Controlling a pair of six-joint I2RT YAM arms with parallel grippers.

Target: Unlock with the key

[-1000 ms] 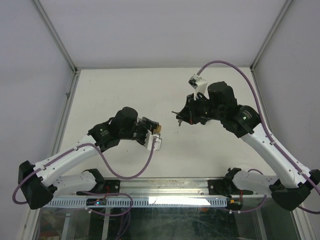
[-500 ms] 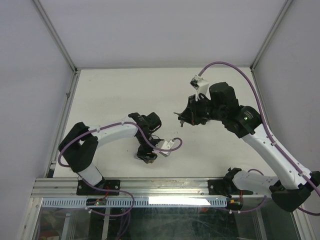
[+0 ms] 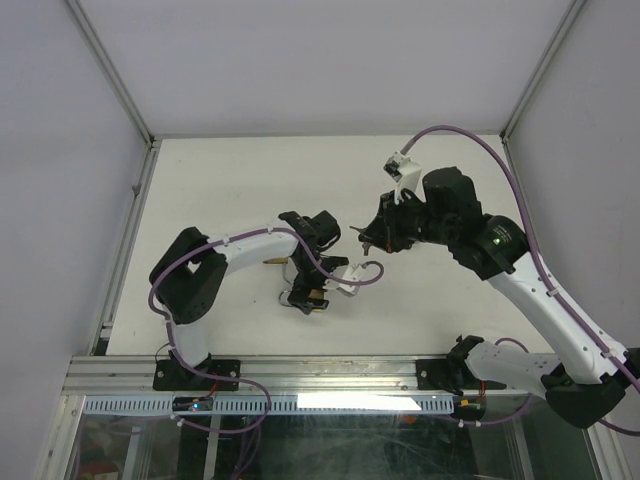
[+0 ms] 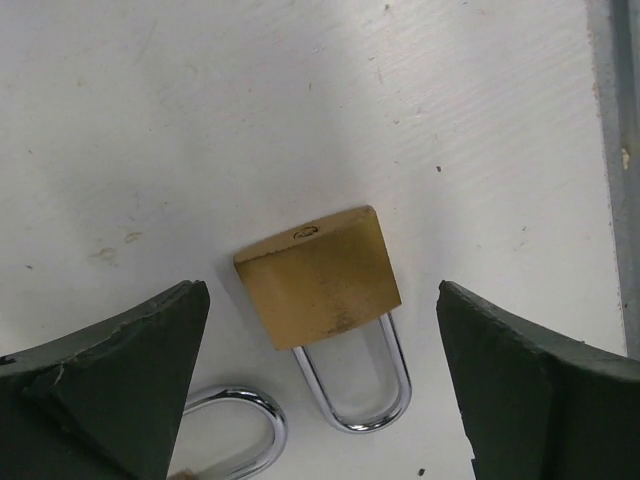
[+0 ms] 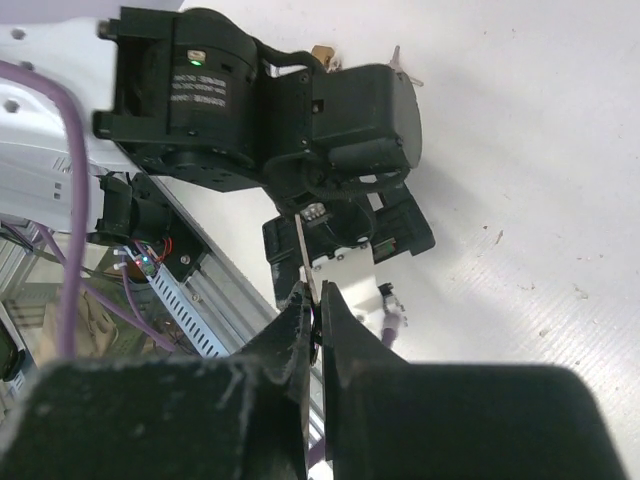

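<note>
The left arm is folded tightly, its elbow pushed out toward the table's left edge and its forearm doubling back toward the middle. Its wrist is turned down at a slant over the white table (image 3: 220, 180). The left gripper (image 3: 305, 298) hangs low near the near edge, a little left of the middle. Its jaws are spread wide, one dark finger (image 4: 110, 390) at each side of the wrist view, and neither touches anything.

The right arm reaches up from the near right corner and bends in toward the middle of the table. The right gripper (image 3: 363, 236) is held above the surface, aimed toward the left arm. Its jaws are pressed together on the key (image 5: 303, 250), which shows as a thin pale metal blade sticking out past the fingertips.

The padlock (image 4: 320, 278) lies flat on the table directly under the left gripper, between the two open fingers and apart from both. Its body is brass, squarish and slightly scuffed, and lies at a slight angle. The end face away from the shackle (image 4: 355, 385) carries a small slot-like mark. The shackle is bright steel, and both legs run into the body. A second steel loop (image 4: 240, 420) lies just beside it, cut off by the frame edge.
</note>
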